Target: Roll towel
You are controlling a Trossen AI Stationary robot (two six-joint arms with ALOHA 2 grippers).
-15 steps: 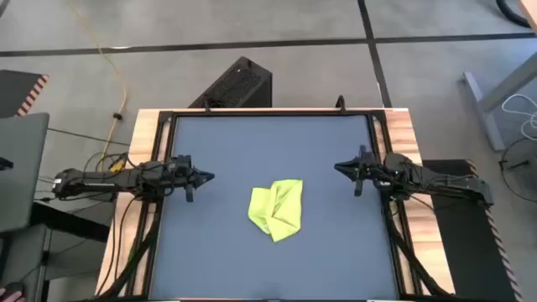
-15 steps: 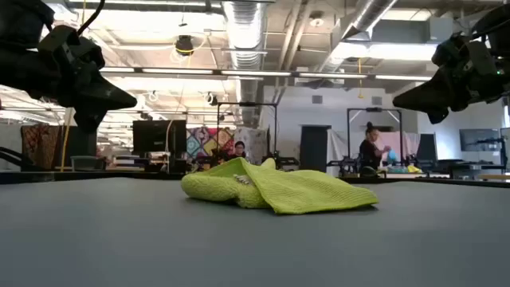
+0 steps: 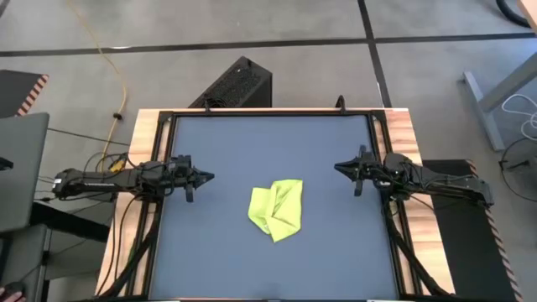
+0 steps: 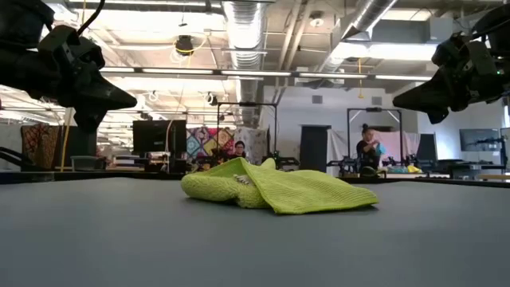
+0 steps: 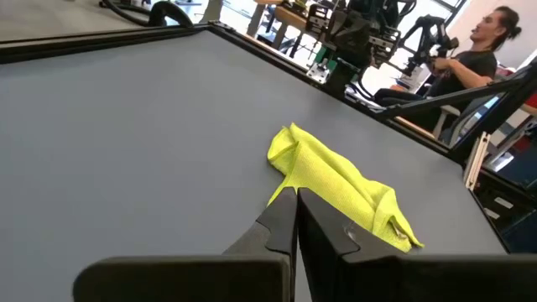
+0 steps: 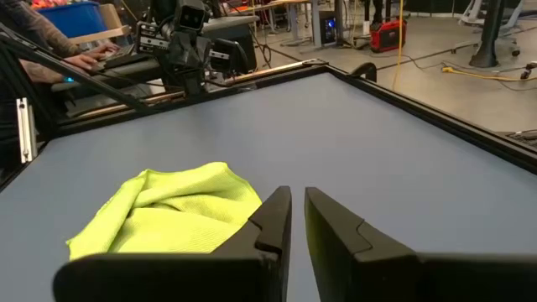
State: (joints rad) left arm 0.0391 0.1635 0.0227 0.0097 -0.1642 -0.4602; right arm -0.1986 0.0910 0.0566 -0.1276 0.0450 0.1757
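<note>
The towel (image 3: 277,210) is a lime cloth lying crumpled and partly folded over itself near the table's middle, resting on the dark blue-grey surface (image 4: 279,191). My left gripper (image 3: 210,177) hovers above the table near its left edge, pointing level toward the towel, shut and holding nothing (image 5: 296,195). My right gripper (image 3: 337,168) hovers near the right edge, also pointing level toward the towel (image 6: 168,214). Its fingers stand a narrow gap apart with nothing between them (image 6: 297,195). Both grippers are well clear of the cloth.
A black frame (image 3: 268,113) rims the table, with wooden strips outside it. A black box (image 3: 237,84) stands on the floor beyond the far edge. Bare table surface lies all around the towel. A person (image 4: 369,151) moves in the room behind.
</note>
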